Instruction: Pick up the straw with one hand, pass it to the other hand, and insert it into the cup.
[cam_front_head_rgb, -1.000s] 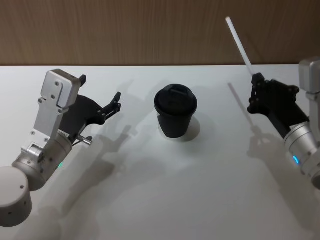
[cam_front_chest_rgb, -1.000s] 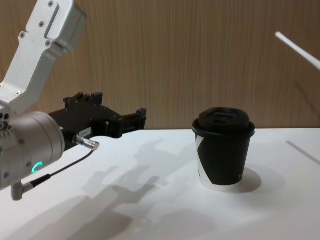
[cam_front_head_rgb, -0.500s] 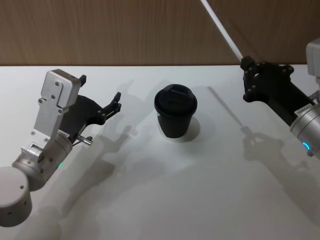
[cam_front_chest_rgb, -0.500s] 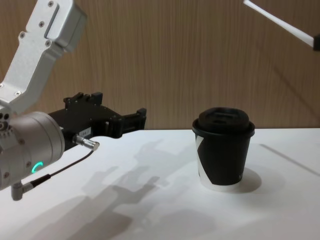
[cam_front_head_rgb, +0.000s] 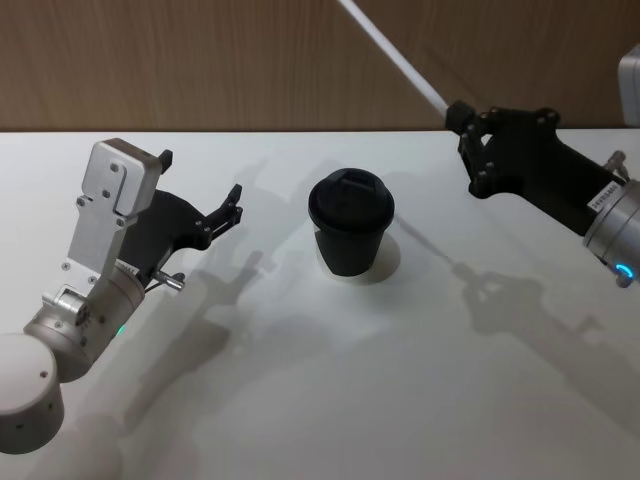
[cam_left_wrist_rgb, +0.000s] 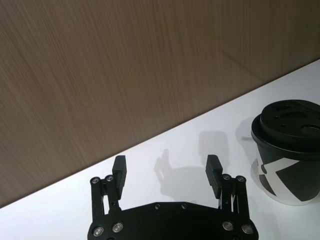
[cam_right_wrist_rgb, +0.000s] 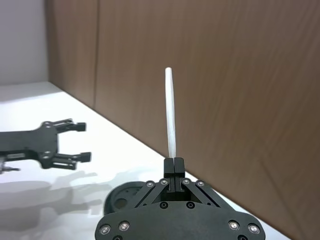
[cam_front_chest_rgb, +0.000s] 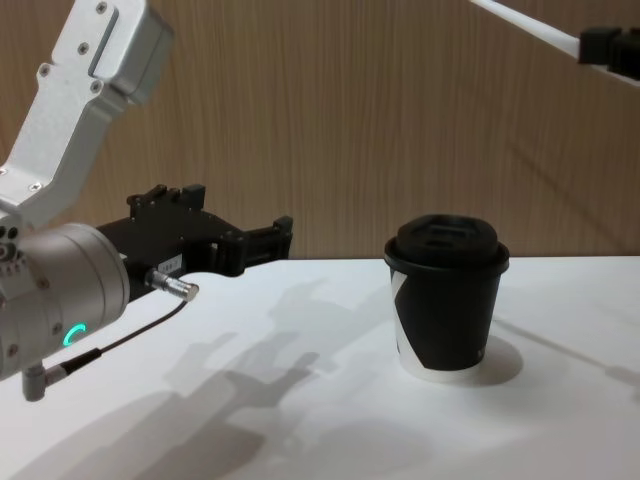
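Just changed: your right hand (cam_front_head_rgb: 457, 115) is carrying the straw (cam_front_head_rgb: 395, 50) leftward, closer to the cup (cam_front_head_rgb: 350, 235) than a second ago, so the handover is coming up.
Straw: it is sitting clamped in that closed hand, above the tabletop (cam_front_head_rgb: 400, 380), slanting up and left.
Other arm: your left hand (cam_front_head_rgb: 200, 175) is waiting open, left of the cup, unmoved.

White straw (cam_front_head_rgb: 394, 54), thin and straight, clamped at its lower end in the right end effector (cam_front_head_rgb: 458, 116), held high off the surface (cam_front_head_rgb: 330, 400), slanting up toward the robot's left. Black paper cup (cam_front_head_rgb: 350, 236), white patch, domed black lid on, upright mid-surface. Left end effector (cam_front_head_rgb: 201, 174) left of cup, fingers spread, empty.
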